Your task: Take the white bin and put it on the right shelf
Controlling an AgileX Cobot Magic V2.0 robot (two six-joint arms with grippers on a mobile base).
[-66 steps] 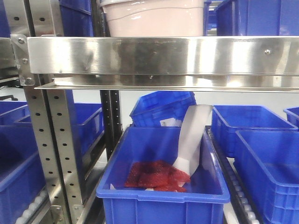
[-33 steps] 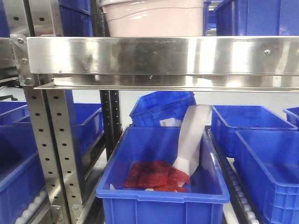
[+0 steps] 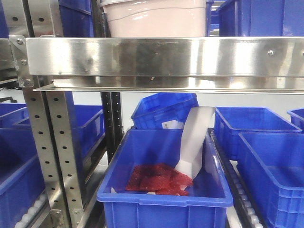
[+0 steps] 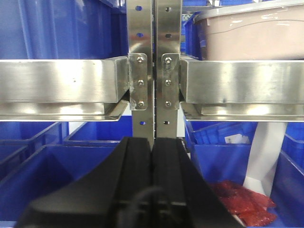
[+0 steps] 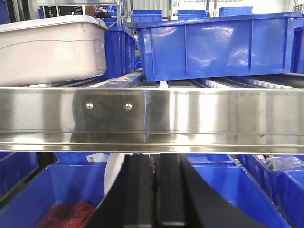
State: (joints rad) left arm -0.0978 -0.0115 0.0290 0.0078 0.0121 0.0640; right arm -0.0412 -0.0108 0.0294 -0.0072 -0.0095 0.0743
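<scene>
The white bin [image 3: 156,19], a pinkish-white tub, rests on the right shelf behind its shiny steel front rail [image 3: 166,57]. It shows at upper right in the left wrist view [image 4: 251,33] and at upper left, with its white lid, in the right wrist view [image 5: 47,47]. My left gripper [image 4: 153,140] is shut and empty, below the rail [image 4: 242,80] and in front of the perforated uprights [image 4: 154,57]. My right gripper [image 5: 155,159] is shut and empty, just below the rail [image 5: 166,114]. Neither gripper touches the bin.
A large blue crate [image 5: 213,45] stands on the shelf to the right of the bin. Below the shelf a blue crate [image 3: 164,190] holds red mesh bags [image 3: 159,178] and a white paper strip [image 3: 194,140]. More blue crates stand on both sides.
The front view has shifted very slightly. The bin stays on the shelf and no gripper shows in the front view.
</scene>
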